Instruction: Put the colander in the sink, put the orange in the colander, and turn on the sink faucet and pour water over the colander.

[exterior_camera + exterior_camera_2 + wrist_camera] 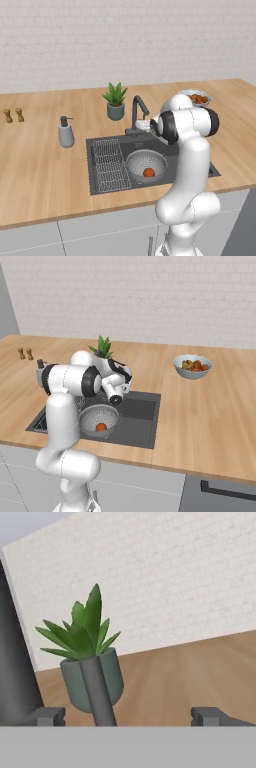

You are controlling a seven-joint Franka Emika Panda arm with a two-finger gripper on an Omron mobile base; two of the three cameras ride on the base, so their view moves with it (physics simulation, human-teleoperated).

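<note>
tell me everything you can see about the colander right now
The colander is a round grey metal-looking bowl, its wall dotted with small holes. It sits upright inside the dark sink, right of the wire grid rack in the left base view. The orange rests inside it on the bottom. No water is visible on it. The gripper is open up by the sink faucet, not touching the colander. Its loop handles are too small to make out.

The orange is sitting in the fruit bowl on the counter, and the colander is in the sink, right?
Not quite. The orange is inside the colander, not in the fruit bowl. The left base view shows it. The colander does sit in the sink.
</note>
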